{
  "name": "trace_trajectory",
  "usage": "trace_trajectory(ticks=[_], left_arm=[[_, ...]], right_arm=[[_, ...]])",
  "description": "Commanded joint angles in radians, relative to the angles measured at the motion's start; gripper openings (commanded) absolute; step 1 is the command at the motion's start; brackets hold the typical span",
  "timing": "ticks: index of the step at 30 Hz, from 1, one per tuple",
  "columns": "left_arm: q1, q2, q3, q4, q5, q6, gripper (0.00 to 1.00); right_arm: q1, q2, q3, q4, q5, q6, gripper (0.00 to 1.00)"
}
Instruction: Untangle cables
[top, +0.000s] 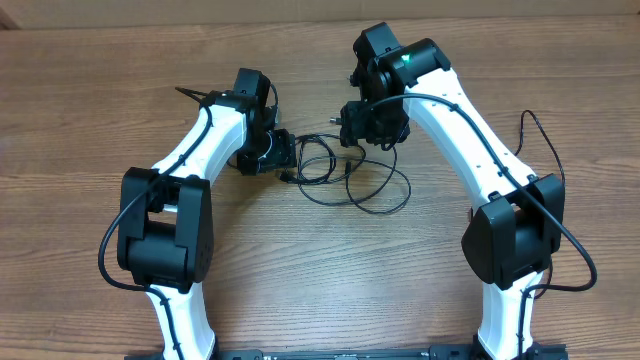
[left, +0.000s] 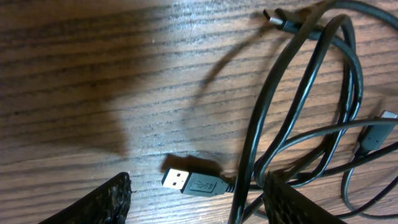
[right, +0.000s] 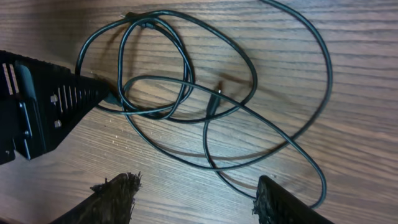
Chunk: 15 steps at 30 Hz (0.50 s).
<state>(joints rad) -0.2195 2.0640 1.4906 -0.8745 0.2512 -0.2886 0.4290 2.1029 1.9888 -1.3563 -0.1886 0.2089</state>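
Observation:
The cables (top: 345, 175) lie as thin black loops tangled on the wooden table between my two arms. In the left wrist view a black USB plug (left: 193, 182) lies flat on the wood between the fingertips of my left gripper (left: 199, 208), with several strands (left: 298, 93) crossing by the right finger (left: 292, 202). The jaws stand apart and touch nothing. My right gripper (right: 199, 202) hovers open over the overlapping loops (right: 186, 93), and one strand runs close past its right finger (right: 280, 205). From overhead, the left gripper (top: 278, 155) is at the tangle's left edge and the right gripper (top: 362, 135) at its top.
The left gripper's black body (right: 43, 106) shows at the left of the right wrist view, close to the loops. A thicker black arm wire (top: 540, 140) curves off the right arm. Bare wood surrounds the tangle (top: 330, 260).

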Motion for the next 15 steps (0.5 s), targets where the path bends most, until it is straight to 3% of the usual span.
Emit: trace_trajectory(ticks=[1, 15], left_arm=[[-0.016, 0.009, -0.010, 0.005, 0.008, -0.007, 0.69], [-0.031, 0.009, -0.039, 0.050, -0.008, -0.055, 0.56]], right_arm=[[0.002, -0.014, -0.041, 0.030, -0.031, 0.001, 0.63], [0.002, -0.014, -0.126, 0.112, -0.060, 0.000, 0.63]])
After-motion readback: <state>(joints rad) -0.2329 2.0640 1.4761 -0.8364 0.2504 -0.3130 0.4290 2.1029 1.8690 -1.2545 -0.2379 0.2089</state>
